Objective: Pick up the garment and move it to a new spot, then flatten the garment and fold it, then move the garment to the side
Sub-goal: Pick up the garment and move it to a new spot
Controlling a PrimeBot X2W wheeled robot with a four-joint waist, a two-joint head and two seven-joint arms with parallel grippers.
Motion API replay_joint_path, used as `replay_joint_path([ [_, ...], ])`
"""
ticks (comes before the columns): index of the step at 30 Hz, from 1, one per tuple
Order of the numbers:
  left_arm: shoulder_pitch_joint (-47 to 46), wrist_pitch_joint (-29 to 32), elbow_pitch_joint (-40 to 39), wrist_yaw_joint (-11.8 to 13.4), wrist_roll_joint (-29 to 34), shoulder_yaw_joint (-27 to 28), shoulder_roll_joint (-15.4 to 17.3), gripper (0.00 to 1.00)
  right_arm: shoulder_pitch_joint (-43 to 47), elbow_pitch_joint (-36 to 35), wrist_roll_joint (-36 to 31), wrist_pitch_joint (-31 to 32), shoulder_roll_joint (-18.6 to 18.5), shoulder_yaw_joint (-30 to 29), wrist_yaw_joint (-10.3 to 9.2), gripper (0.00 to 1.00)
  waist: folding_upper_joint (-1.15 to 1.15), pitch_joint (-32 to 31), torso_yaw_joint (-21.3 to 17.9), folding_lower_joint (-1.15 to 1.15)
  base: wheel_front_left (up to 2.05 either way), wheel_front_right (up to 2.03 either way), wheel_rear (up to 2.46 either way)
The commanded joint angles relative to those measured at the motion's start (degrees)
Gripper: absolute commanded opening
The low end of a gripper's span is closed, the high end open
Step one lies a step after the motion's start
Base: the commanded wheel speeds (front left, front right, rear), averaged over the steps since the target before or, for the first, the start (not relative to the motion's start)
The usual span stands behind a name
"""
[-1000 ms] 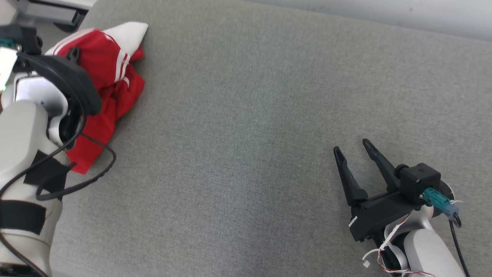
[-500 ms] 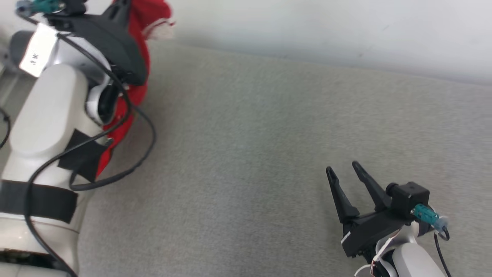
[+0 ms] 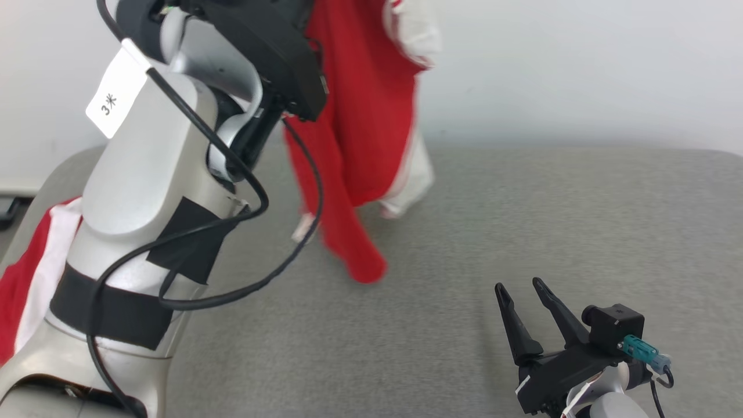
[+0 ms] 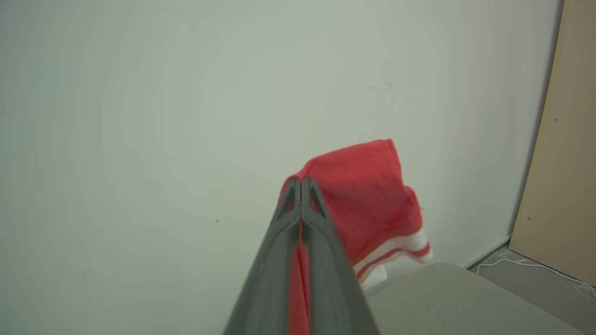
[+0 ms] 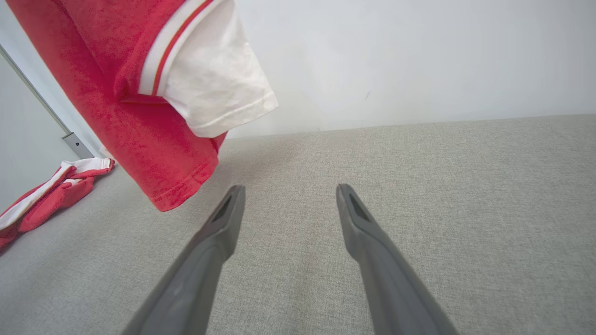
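The garment (image 3: 354,133) is red with white sleeves and striped trim. It hangs in the air from my raised left arm (image 3: 145,174), its lowest red corner just above the grey padded surface (image 3: 464,232). In the left wrist view my left gripper (image 4: 300,184) is shut on the garment (image 4: 368,200), with red cloth pinched between the fingers. My right gripper (image 3: 518,285) rests low at the front right, open and empty. In the right wrist view the garment (image 5: 153,93) hangs to the upper left of that open right gripper (image 5: 289,188), apart from it.
A second red and white cloth (image 3: 29,273) lies at the surface's left edge, also seen as the cloth (image 5: 51,190) in the right wrist view. A white wall (image 3: 580,69) backs the surface. A tan panel (image 4: 568,139) stands by a floor cable.
My left arm has lifted the garment off the surface at the far left and carried it up and toward the middle. The head camera has tilted up. The right gripper stays open.
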Motion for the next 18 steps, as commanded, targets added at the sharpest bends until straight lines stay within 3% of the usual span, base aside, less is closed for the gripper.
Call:
replay_joint_path([
  [1,0.3,-0.4,-1.1,-0.1,-1.1,-0.2,-0.1,0.0,0.1,0.2,0.6,-0.3,-0.2,0.0,-0.02,1.0,0.0,-3.2,-4.0,0.01,0.0,0.0,0.0],
  [7,0.6,-1.3,-6.5,-0.1,-6.7,-3.1,-0.7,0.0,0.2,0.8,1.0,-0.6,-0.2,0.4,-0.02,1.0,0.0,-3.9,-7.3,0.01,0.0,0.0,0.0],
  [12,1.8,-2.2,-9.1,2.5,-12.8,-7.9,-0.6,0.0,0.0,1.3,1.5,-0.7,-0.2,0.9,-0.02,1.0,0.0,-3.7,-9.4,0.01,0.0,0.0,0.0],
  [18,5.7,-3.2,-5.7,4.9,-15.8,-10.3,-0.6,0.0,-0.3,1.5,1.7,-1.1,-0.2,0.7,-0.02,1.0,0.0,-3.1,-10.3,0.01,0.0,0.0,0.0],
])
